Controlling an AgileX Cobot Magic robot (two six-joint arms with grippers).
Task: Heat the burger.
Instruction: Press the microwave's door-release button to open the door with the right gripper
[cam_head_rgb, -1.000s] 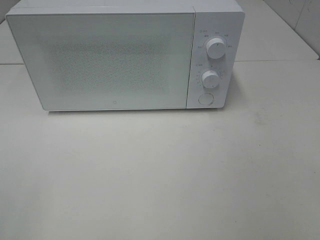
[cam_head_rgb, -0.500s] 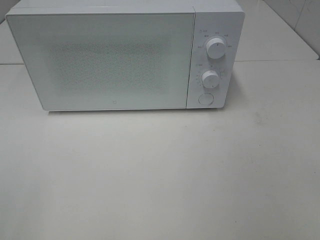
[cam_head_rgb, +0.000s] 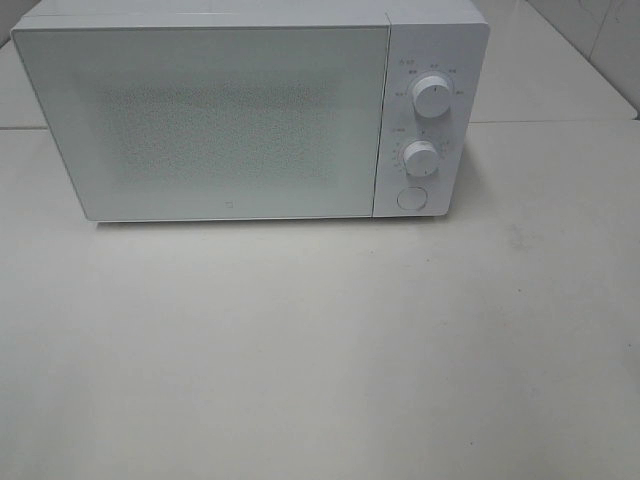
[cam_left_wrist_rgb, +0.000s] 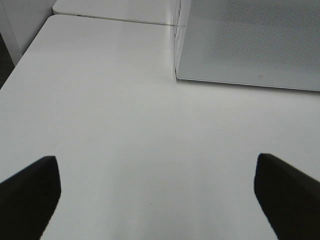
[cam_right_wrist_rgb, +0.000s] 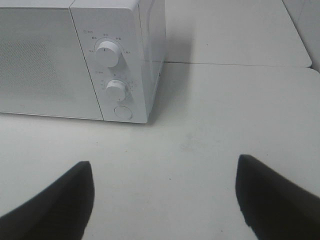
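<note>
Burger: not seen in any view. It was not on the table (cam_head_rgb: 320, 350) in front or to either side. It could have been behind the microwave door (cam_head_rgb: 200, 120), but the frosted, speckled panel showed nothing through it, so its place could not be told.

Handling, as a judgement only: a burger is likely light, soft and stacked in loose layers, and the glossy bun probably gives a poor hold. A gentle grip across the bun's sides, low enough to catch the lower half, seemed best. A hard squeeze would crush it or slide the layers apart.

Microwave (cam_head_rgb: 240, 120): white, at the far side of the table, door shut flush. The control strip was on its right, with the upper knob (cam_head_rgb: 432, 97), the lower knob (cam_head_rgb: 421, 158) and a round button (cam_head_rgb: 410, 198) below them.

Left gripper (cam_left_wrist_rgb: 155, 165): jaws spread wide with nothing between them, over bare table at the near left, held back from the microwave.

Right gripper (cam_right_wrist_rgb: 164, 167): jaws also well apart and empty, facing the control strip from the near right and touching nothing.
</note>
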